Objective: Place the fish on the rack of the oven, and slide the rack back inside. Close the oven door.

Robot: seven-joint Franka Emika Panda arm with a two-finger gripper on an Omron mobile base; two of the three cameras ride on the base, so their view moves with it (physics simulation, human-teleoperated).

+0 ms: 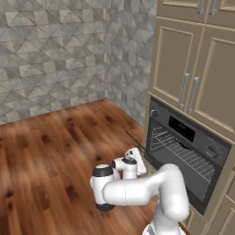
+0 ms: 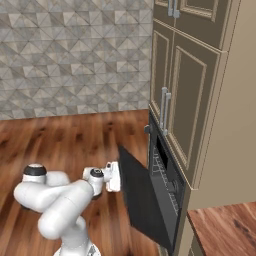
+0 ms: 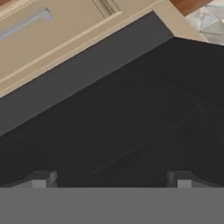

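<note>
The oven point(image 1: 182, 127) is set into beige cabinets, with its silver wire rack point(image 1: 183, 154) sitting inside the cavity. Its door point(image 2: 142, 200) hangs partly open, tilted out toward the floor. My gripper point(image 2: 114, 176) hovers just in front of the door's outer face, near its upper edge. In the hand view the dark door panel point(image 3: 131, 122) lies close ahead. The two fingertips point(image 3: 43, 179) stand wide apart with nothing between them, so my gripper point(image 3: 111, 181) is open. The fish is out of view.
Beige cabinet doors point(image 1: 193, 69) with bar handles rise above the oven. A beige front with a metal handle point(image 3: 26, 24) lies beyond the door. Wooden floor point(image 1: 55, 147) spreads to the left, up to the tiled wall point(image 1: 55, 50). A wooden counter corner point(image 2: 225, 230) sits at lower right.
</note>
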